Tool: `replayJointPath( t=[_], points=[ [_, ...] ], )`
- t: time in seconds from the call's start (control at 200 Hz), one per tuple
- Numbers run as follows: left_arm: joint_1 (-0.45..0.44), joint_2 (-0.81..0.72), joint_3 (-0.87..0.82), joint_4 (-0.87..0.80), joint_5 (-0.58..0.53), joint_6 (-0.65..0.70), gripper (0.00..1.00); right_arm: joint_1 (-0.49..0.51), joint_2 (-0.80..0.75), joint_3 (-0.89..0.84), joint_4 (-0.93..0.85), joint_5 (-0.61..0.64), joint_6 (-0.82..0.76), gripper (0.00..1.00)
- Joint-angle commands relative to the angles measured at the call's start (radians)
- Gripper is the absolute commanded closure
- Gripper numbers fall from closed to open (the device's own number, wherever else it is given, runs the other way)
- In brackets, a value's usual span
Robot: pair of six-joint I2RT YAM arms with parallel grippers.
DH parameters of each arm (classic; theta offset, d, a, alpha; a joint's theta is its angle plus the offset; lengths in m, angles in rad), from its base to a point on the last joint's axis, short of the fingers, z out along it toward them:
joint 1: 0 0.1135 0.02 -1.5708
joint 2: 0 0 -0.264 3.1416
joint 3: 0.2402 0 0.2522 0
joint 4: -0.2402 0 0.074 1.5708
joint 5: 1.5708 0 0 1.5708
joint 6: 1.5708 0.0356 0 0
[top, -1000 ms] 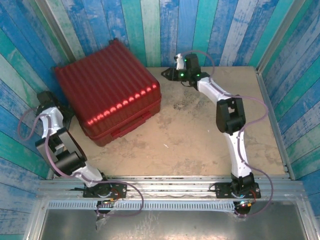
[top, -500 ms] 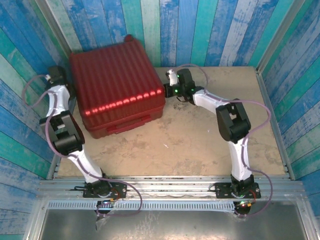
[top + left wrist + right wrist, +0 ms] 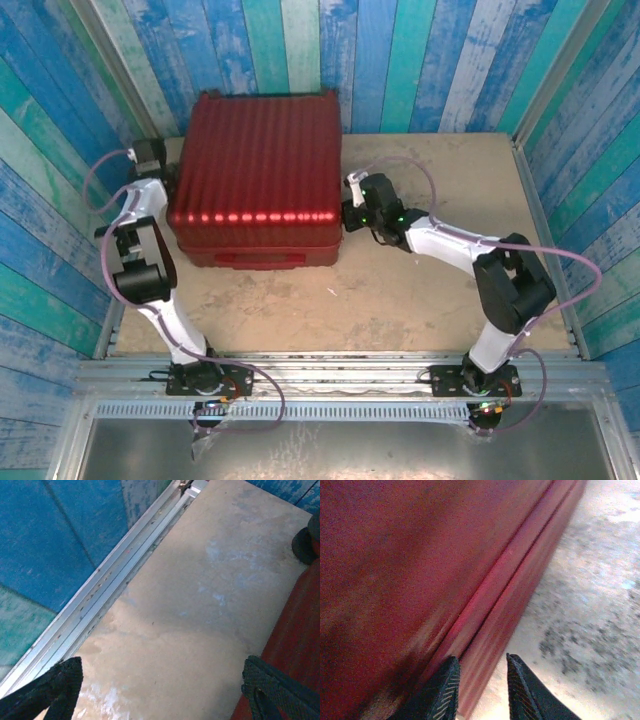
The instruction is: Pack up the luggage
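Observation:
The luggage (image 3: pixel 255 160) is a big dark-red ribbed suitcase, closed and lying flat at the back left of the table, square to its edges. My left gripper (image 3: pixel 150 158) sits at its left side, open wide (image 3: pixel 162 662) over bare table, with the red shell (image 3: pixel 295 630) and a black wheel (image 3: pixel 305 542) on its right. My right gripper (image 3: pixel 348 215) is at the suitcase's right side. In the right wrist view its fingers stand a little apart (image 3: pixel 481 656) at the seam between the two shells (image 3: pixel 505 575), the left one against the shell and the right one over the table.
An aluminium rail (image 3: pixel 100 595) borders the table on the left, with blue plank walls behind it and around the back. Bare tabletop (image 3: pixel 450 290) stretches in front of and to the right of the suitcase.
The suitcase has swung from a skewed position to square with the table and shifted right and back. My left gripper moved back along its left side; my right gripper came nearer, onto its right side.

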Motion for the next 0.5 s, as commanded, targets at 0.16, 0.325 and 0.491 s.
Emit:
replayJointPath(
  t=[0.16,0.325,0.491],
  points=[
    [-0.205,-0.658,-0.214,-0.157,-0.088,-0.099,0.06,0.062,-0.276,-0.148,-0.094,-0.101,-0.019,0.52],
    [-0.205,-0.939,-0.305,-0.31,-0.051,-0.152,0.08,-0.106,-0.492,-0.273,-0.173,-0.227,-0.072,0.45],
    [-0.204,-1.137,-0.423,-0.393,0.165,-0.227,0.15,-0.167,-0.636,-0.33,-0.276,-0.35,-0.185,0.45]
  ],
)
